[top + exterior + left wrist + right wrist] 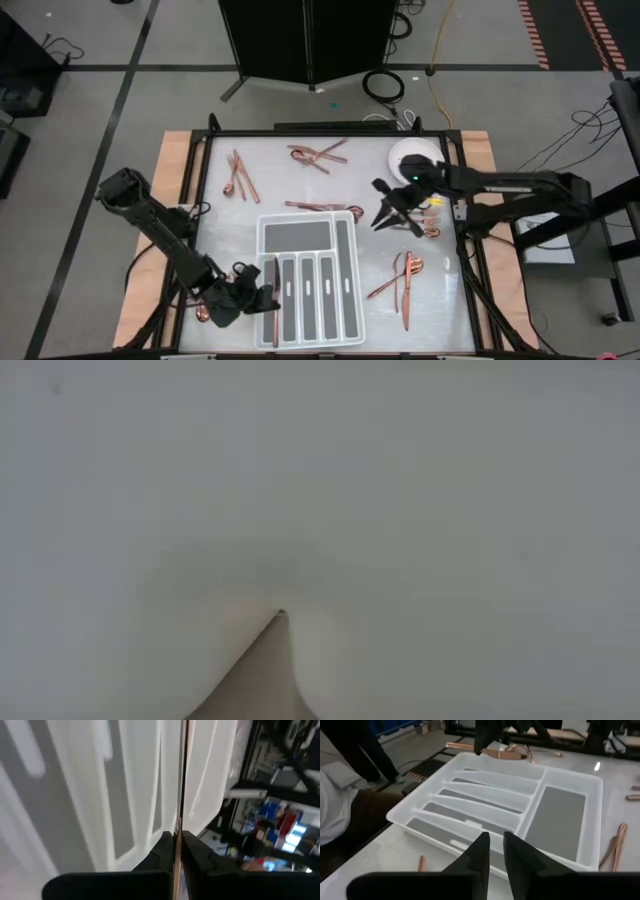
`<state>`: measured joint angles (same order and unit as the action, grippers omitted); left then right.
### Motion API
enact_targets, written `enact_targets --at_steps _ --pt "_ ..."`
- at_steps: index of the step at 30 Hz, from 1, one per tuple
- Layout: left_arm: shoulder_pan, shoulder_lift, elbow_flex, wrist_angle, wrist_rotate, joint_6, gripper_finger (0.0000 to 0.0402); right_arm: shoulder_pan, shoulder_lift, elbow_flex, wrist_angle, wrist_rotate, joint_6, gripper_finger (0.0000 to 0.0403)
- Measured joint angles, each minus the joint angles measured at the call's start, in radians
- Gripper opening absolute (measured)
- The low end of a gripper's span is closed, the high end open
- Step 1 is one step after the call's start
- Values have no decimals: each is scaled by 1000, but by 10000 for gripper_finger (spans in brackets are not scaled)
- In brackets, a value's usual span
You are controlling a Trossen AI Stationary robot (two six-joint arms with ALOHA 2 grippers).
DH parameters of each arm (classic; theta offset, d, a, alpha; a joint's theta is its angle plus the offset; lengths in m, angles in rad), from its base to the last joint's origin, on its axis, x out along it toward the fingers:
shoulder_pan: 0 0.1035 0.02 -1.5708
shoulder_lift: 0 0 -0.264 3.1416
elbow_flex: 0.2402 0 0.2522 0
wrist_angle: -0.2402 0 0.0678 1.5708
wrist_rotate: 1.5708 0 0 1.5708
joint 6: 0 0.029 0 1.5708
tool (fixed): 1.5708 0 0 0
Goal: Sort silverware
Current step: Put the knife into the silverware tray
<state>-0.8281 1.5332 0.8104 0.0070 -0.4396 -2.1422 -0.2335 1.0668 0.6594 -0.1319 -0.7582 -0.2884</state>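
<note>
L gripper (268,298) is seen at the near-left corner of the white divided tray (262,232), fingers clamped on a slim copper piece (275,300). In the left wrist view the piece (181,795) is pinched between the two dark fingers (160,851) and runs straight ahead of them over the tray's slots; which slot it hangs over can't be told, nor whether it's a knife, fork or spoon. A copper bit (203,313) lies just behind the L gripper, by the arm.

R gripper (390,212) is held above the table just right of the tray's far-right corner, near the round white plate (404,152). Its fingers (481,851) are seen a little apart w/ nothing between them. The tray (420,805) sits directly ahead of it.

Rest of the silverware is scattered on the table: a pair (238,176) far-left, well away from both grippers; a cluster (318,153) at the far edge; pieces (322,207) just beyond the tray, left of the R gripper; some (428,212) right beside the R gripper; a group (405,276) nearer, right of the tray.

Low view is blocked by a pale surface.
</note>
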Motion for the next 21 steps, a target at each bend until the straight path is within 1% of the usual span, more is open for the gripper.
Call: enact_targets --at_steps 3,6,9,13,15,18,21 --pt "1 1 0 -7 1 -1 14 0 -47 -14 -8 -1 6 40" --pt "1 2 0 -71 3 -12 14 0 -66 -16 -17 -1 8 38" --pt "0 3 0 -113 43 -17 14 0 -72 -16 -19 -1 8 38" --pt "1 3 0 -128 63 -17 14 0 -72 -16 -36 -1 -3 38" --pt "10 3 0 -139 88 -17 14 0 -72 -16 -43 0 -9 38" --pt "32 3 0 -184 155 -22 14 0 -72 -16 -43 -1 -11 38" --pt "53 3 0 -195 169 -23 14 0 -72 -16 -43 -1 -11 38"
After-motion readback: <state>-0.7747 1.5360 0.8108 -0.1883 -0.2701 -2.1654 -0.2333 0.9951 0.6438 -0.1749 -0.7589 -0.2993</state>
